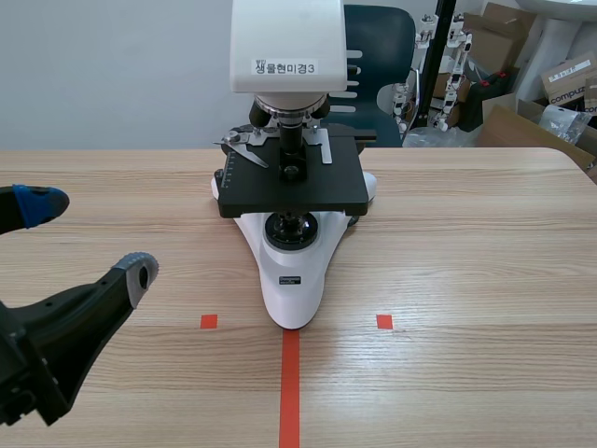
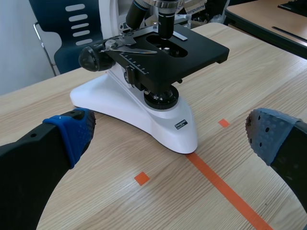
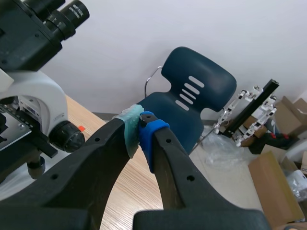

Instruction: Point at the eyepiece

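1. The right gripper (image 3: pixel 140 132) is closed on nothing, its two pads pressed together. It is held up beside the microscope (image 1: pixel 294 271) head.
2. The eyepiece (image 3: pixel 72 17), a black tube, sits higher than the closed tips and off to one side, apart from them.
3. The left gripper (image 1: pixel 89 238) is spread wide, low over the table (image 1: pixel 466 261). The microscope's white base lies ahead of it.

Bright, even light all round; soft shadow under the microscope (image 1: pixel 291 271) on the bench (image 1: pixel 466 261), faint sheen on its white base.
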Available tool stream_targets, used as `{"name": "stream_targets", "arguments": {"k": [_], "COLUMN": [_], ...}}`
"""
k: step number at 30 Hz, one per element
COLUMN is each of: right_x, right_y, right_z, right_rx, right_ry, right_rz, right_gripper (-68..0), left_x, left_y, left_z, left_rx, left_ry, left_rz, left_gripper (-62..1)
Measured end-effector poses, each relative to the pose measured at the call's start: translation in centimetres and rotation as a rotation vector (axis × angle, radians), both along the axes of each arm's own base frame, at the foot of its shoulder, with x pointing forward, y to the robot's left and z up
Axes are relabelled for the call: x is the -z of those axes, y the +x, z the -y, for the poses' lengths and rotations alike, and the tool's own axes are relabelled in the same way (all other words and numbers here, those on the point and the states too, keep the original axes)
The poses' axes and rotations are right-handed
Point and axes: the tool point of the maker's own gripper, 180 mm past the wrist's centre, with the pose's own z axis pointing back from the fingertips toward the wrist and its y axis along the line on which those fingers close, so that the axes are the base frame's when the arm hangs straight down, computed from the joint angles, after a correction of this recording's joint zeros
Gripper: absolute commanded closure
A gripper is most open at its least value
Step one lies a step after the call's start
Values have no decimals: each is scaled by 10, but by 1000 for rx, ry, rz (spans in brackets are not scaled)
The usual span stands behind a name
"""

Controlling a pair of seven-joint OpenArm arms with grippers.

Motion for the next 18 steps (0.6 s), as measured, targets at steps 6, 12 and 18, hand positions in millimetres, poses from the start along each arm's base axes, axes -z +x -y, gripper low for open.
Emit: {"name": "stream_targets", "arguments": {"k": [6, 12, 18], "right_x": [-3, 12, -12], "right_y": [27, 50, 54], "right_z": [-10, -29, -42], "right_rx": [4, -26, -86], "right_ry": [65, 150, 272], "right_rz": [-30, -131, -124], "right_gripper": [-7, -7, -7], "left_x": [0, 0, 0], "left_y": [0, 0, 0], "left_z": [0, 0, 0], "left_rx": [0, 0, 0], "left_ry": [0, 0, 0], "left_rz": [0, 0, 0], "left_gripper": [-623, -623, -623]}}
